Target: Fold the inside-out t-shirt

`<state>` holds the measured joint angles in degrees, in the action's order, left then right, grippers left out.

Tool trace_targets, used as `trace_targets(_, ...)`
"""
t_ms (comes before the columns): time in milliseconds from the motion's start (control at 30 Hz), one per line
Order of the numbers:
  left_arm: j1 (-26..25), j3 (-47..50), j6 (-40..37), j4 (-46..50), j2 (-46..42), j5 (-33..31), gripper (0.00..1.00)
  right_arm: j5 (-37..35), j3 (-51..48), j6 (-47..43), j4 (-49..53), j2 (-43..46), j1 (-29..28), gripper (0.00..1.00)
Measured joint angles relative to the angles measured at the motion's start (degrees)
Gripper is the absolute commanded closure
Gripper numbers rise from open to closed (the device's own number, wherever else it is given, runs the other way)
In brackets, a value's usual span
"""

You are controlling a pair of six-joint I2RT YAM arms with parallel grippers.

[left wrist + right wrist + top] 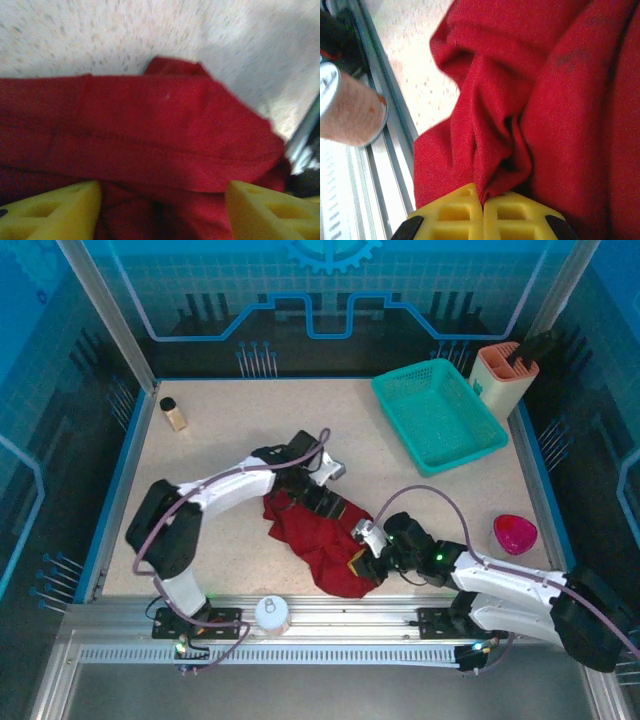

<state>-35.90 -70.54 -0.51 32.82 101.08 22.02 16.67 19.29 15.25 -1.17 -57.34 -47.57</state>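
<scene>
The inside-out t-shirt (320, 535) is a dark red, crumpled heap near the table's front middle. My left gripper (328, 504) hovers over its upper edge. In the left wrist view, that gripper (162, 200) is open, its yellow fingers (60, 210) wide apart above a thick folded hem of the t-shirt (150, 125), gripping nothing. My right gripper (362, 560) sits at the heap's lower right corner. In the right wrist view, it (483, 200) is shut on a bunched pleat of the t-shirt (560, 100), the cloth pinched between its yellow pads.
A teal mesh basket (440, 415) stands at the back right beside a peach holder (503, 375). A pink bowl (514, 533) lies behind the right arm, a small bottle (173, 414) at the back left. A can (271, 614) sits on the front rail (385, 165).
</scene>
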Motion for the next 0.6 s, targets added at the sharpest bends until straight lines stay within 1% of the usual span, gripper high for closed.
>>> trace_targets(33, -0.46, -0.33, -0.87, 0.76, 1.11, -0.31, 0.55, 0.07, 0.63, 0.00, 0.00, 0.39, 0.85, 0.97)
trace_targets(67, -0.83, -0.52, -1.36, 1.53, 1.75, -0.39, 0.78, 0.11, 1.05, -0.02, -0.02, 0.57, 1.55, 0.97)
trace_targets(100, -0.98, -0.70, -2.14, 2.32, 1.90, -0.44, 0.97, 0.31, 1.53, -0.07, 0.00, 0.61, 2.40, 0.97)
trace_targets(133, -1.03, -1.05, -2.75, 3.17, 1.90, -0.66, 1.00, 0.33, 1.88, -0.26, 0.02, 0.61, 3.26, 0.97)
trace_targets(267, 0.07, -3.15, -4.31, 6.01, 0.28, -2.32, 1.00, 1.55, 4.92, -2.93, 3.13, 0.55, 7.02, 1.00)
trace_targets(300, 1.03, -3.41, -4.09, 6.69, -1.07, -2.34, 1.00, 1.62, 6.54, -4.72, 4.66, 0.52, 7.41, 1.00)
trace_targets(367, 4.59, -4.24, -2.89, 8.11, -5.27, -1.84, 1.00, 1.92, 10.82, -9.20, 8.15, 0.35, 7.58, 1.00)
trace_targets(433, 11.28, -4.92, 0.42, 7.87, -11.61, 1.16, 1.00, 2.36, 17.05, -15.67, 12.63, 0.33, 7.56, 1.00)
trace_targets(533, 24.22, -5.16, 6.56, 5.88, -22.45, 5.73, 1.00, 1.60, 24.52, -24.50, 15.26, 1.18, 7.58, 1.00)
trace_targets(567, 28.06, -4.81, 8.63, 5.01, -25.55, 7.56, 1.00, -0.17, 26.69, -26.95, 15.50, 1.60, 7.61, 1.00)
trace_targets(600, 30.64, -3.91, 10.36, 4.07, -27.98, 8.98, 1.00, -1.68, 28.00, -28.48, 15.54, 1.73, 7.65, 1.00)
